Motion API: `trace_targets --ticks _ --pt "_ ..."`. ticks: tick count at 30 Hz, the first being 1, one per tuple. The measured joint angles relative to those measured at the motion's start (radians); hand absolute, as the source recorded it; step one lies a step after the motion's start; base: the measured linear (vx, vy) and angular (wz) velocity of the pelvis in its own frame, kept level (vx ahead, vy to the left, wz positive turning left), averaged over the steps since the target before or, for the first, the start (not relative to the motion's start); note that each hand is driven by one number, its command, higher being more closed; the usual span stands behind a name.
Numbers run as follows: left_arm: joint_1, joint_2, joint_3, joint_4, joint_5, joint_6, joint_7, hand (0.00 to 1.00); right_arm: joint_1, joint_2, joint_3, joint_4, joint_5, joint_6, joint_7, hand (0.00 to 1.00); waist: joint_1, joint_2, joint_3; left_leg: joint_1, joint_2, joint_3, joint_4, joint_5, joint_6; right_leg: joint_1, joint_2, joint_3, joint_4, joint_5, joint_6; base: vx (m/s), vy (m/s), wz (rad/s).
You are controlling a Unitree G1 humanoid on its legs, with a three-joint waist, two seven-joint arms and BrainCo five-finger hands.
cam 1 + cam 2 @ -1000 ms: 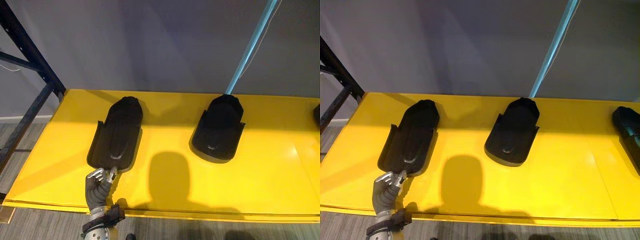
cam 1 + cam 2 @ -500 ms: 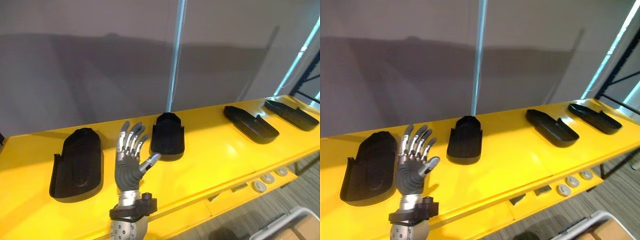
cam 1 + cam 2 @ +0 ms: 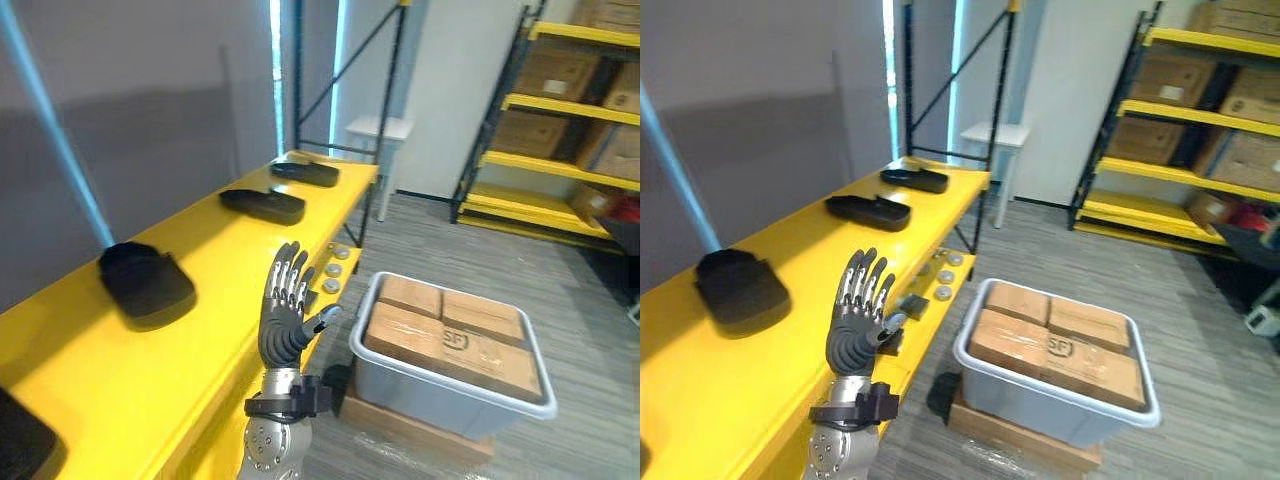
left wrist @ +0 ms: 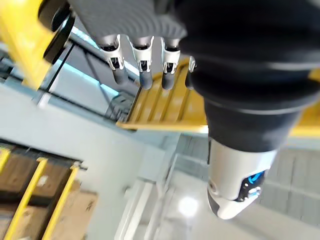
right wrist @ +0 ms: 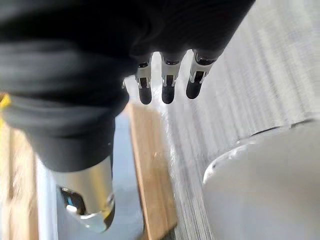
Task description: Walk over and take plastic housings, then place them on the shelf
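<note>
Several black plastic housings lie in a row on the long yellow shelf (image 3: 210, 330): the nearest whole one (image 3: 145, 283), a second (image 3: 263, 205) and a third (image 3: 305, 172) farther along, plus a corner of one (image 3: 20, 445) at the near end. My left hand (image 3: 288, 315) is raised upright above the shelf's front edge, fingers straight and spread, open and holding nothing; its fingers (image 4: 142, 65) show straight in the left wrist view too. My right hand (image 5: 167, 82) hangs over the grey floor with straight fingers, open and empty.
A grey plastic bin (image 3: 520, 400) packed with cardboard boxes (image 3: 445, 330) sits on a board on the floor, right of the shelf. Yellow racking with boxes (image 3: 560, 120) stands at the far right. A small white table (image 3: 378, 128) stands past the shelf's end.
The camera has swung right along the shelf. My left hand has let go of the first housing's near edge and lifted with fingers spread.
</note>
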Motion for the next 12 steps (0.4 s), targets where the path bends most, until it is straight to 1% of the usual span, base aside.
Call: trace_targets --ticks 1,2,3,4,5,6,7,8,9,10,11,12 --pt "0.004 -0.002 0.006 0.035 0.003 0.005 -0.007 0.0 -0.007 -0.026 -0.017 0.038 -0.004 0.001 -0.005 0.0 0.007 0.04 -0.028 -0.002 -0.002 -0.059 -0.106 0.013 0.026 0.018 0.037 -0.023 -0.061 0.014 -0.016 0.04 -0.088 -0.81" --pt "0.007 -0.001 0.047 0.068 0.01 0.008 -0.009 0.0 -0.01 -0.015 -0.019 0.054 -0.006 0.001 -0.007 0.0 -0.003 -0.016 -0.039 -0.002 -0.056 -0.078 -0.16 0.041 0.045 0.015 -0.011 0.025 -0.04 0.044 -0.027 0.07 -0.062 -0.92" --pt "0.001 -0.003 0.091 0.148 0.025 0.004 -0.013 0.0 -0.006 -0.015 -0.035 0.082 -0.007 0.001 -0.008 0.0 0.002 -0.022 -0.049 0.006 -0.065 -0.087 -0.185 0.105 0.039 0.032 -0.002 0.063 -0.098 0.063 -0.02 0.09 -0.16 -0.64" --pt "0.003 0.009 0.137 0.283 0.029 0.038 -0.014 0.0 -0.012 -0.02 -0.046 0.124 -0.007 0.004 -0.011 0.0 -0.015 -0.017 -0.06 0.002 -0.046 -0.083 -0.178 0.14 0.051 0.068 0.025 0.063 -0.18 0.111 -0.033 0.09 -0.18 -0.47" --pt "0.002 0.011 0.165 0.348 0.03 0.052 -0.014 0.0 -0.016 -0.019 -0.047 0.132 -0.007 0.004 -0.011 0.0 -0.017 -0.014 -0.061 -0.008 -0.043 -0.084 -0.163 0.143 0.056 0.083 0.032 0.067 -0.222 0.133 -0.039 0.12 -0.174 -0.35" --pt "0.001 0.008 0.221 0.47 0.033 0.08 -0.011 0.0 -0.027 -0.02 -0.062 0.156 -0.008 0.005 -0.011 0.0 -0.025 -0.02 -0.054 -0.021 -0.06 -0.095 -0.18 0.131 0.046 0.106 0.032 0.079 -0.287 0.169 -0.046 0.08 -0.064 -0.29" --pt "-0.003 0.005 0.246 0.53 0.041 0.09 -0.01 0.0 -0.037 -0.021 -0.076 0.174 -0.008 0.007 -0.011 0.0 -0.023 -0.019 -0.051 -0.02 -0.078 -0.106 -0.215 0.135 0.052 0.114 0.031 0.088 -0.308 0.181 -0.048 0.06 -0.019 -0.34" --pt "-0.02 0.01 0.292 0.677 0.068 0.106 -0.011 0.0 -0.054 -0.022 -0.1 0.212 -0.009 0.012 -0.01 0.0 -0.022 -0.005 -0.049 -0.018 -0.11 -0.128 -0.293 0.186 0.084 0.133 0.034 0.095 -0.345 0.2 -0.041 0.05 0.026 -0.29" --pt "-0.047 0.026 0.344 0.862 0.103 0.128 -0.013 0.0 -0.069 -0.023 -0.115 0.243 -0.014 0.015 -0.006 0.0 -0.025 -0.004 -0.05 0.003 -0.117 -0.135 -0.3 0.207 0.056 0.16 0.034 0.097 -0.379 0.213 -0.032 0.06 0.03 -0.17" --pt "-0.064 0.035 0.364 0.959 0.121 0.147 -0.014 0.0 -0.071 -0.02 -0.116 0.248 -0.02 0.021 -0.001 0.0 -0.029 -0.004 -0.05 0.004 -0.118 -0.134 -0.298 0.207 0.056 0.173 0.03 0.094 -0.4 0.22 -0.026 0.06 0.047 0.01" --pt "-0.082 0.059 0.394 1.107 0.143 0.175 -0.015 0.0 -0.073 -0.022 -0.118 0.256 -0.032 0.029 0.004 0.0 -0.034 -0.005 -0.049 0.007 -0.126 -0.137 -0.297 0.207 0.056 0.194 0.021 0.088 -0.43 0.232 -0.021 0.04 0.072 0.15" --pt "-0.081 0.086 0.416 1.221 0.204 0.194 -0.014 0.0 -0.078 -0.023 -0.143 0.27 -0.05 0.034 0.009 0.0 -0.035 -0.004 -0.047 0.015 -0.135 -0.143 -0.298 0.207 0.056 0.213 0.013 0.082 -0.453 0.24 -0.014 0.03 0.063 0.11"
